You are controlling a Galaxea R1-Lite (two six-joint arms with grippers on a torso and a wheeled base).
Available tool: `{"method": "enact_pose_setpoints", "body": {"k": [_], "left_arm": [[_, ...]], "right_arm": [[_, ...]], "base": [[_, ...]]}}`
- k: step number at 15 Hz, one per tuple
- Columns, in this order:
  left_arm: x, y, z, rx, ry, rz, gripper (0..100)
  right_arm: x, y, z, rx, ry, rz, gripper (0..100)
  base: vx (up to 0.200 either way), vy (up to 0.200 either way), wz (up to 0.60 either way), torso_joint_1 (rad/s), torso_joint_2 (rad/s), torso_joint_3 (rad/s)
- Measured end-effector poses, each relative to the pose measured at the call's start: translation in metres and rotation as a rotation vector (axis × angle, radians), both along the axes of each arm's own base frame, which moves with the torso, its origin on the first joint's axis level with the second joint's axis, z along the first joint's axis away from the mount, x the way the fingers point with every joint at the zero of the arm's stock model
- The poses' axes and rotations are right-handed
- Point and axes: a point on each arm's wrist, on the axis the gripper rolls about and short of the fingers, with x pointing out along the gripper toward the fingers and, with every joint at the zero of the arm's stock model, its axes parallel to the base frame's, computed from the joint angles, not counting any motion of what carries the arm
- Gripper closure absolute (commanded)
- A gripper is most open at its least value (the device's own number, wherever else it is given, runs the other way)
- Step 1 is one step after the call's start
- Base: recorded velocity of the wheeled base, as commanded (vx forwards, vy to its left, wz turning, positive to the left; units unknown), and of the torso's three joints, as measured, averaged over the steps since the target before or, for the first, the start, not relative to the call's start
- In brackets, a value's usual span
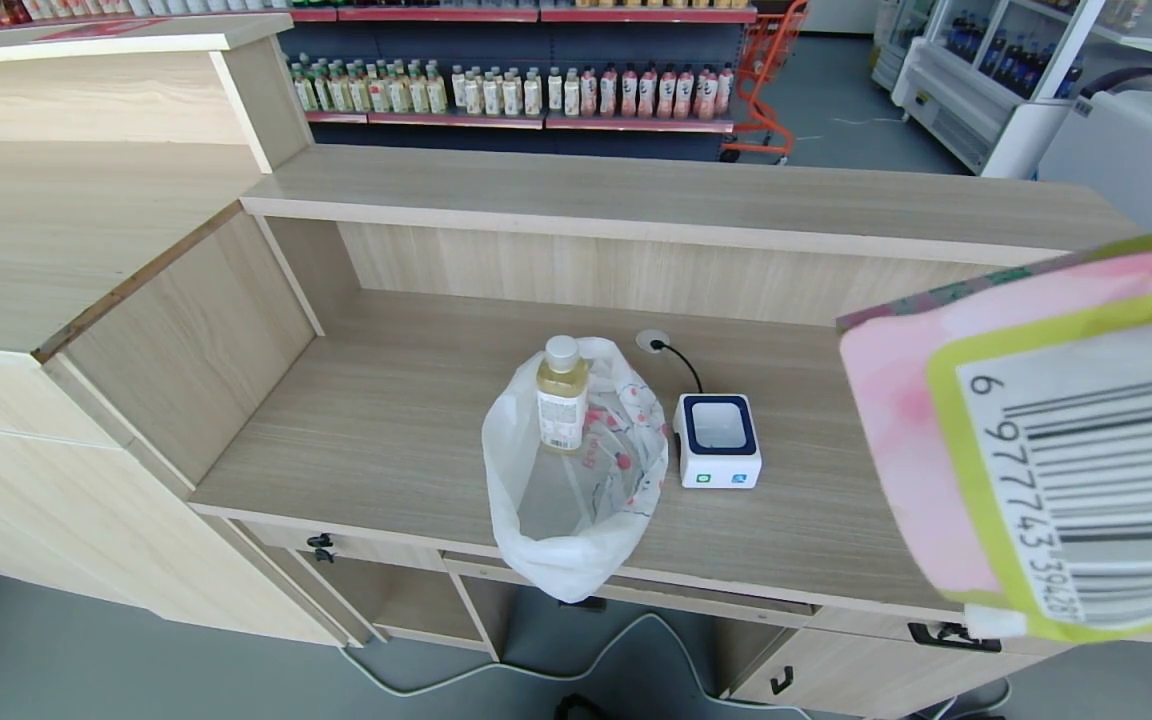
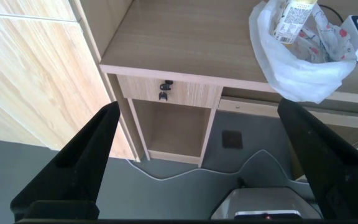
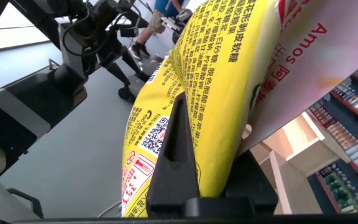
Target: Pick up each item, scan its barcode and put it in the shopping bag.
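Snack packet [image 1: 1036, 440] pinched in our right gripper [image 3: 188, 155], above the counter's [image 1: 386, 430] right end, barcode facing up. Scanner [image 1: 719, 440] sits near the middle, beside bag [image 1: 576, 500]. Left gripper [image 2: 197, 106] spread, empty.

We note a pale wood counter [image 1: 386, 400] with a raised back ledge, grey floor [image 1: 836, 100] beyond, store shelves [image 1: 456, 119] lined with bottles, an orange trolley [image 1: 771, 75], and glass-fronted chillers [image 1: 986, 90] at the right. Light even, bright.

head: high, looking down on tabletop [image 1: 356, 440]
left wrist: low, off its front edge, shares shopping bag [image 2: 291, 78]
right wrist: right up against packet [image 3: 229, 81]
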Motion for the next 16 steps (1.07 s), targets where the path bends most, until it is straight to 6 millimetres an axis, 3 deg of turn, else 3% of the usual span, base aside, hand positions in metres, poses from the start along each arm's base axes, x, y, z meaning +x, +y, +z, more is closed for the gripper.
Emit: {"method": "enact_pose_setpoints", "body": {"k": [5,16], "left_arm": [[0.0,0.0,0.0,0.0,0.0,0.0,0],[0.0,0.0,0.0,0.0,0.0,0.0,0]], "right_arm": [[-0.007,-0.002,-0.014,-0.005,0.018,-0.007,100],[-0.026,-0.014,-0.021,0.002,0.01,-0.067,100]], "base": [[0.0,0.0,0.0,0.0,0.0,0.0],[0.0,0.0,0.0,0.0,0.0,0.0]]}}
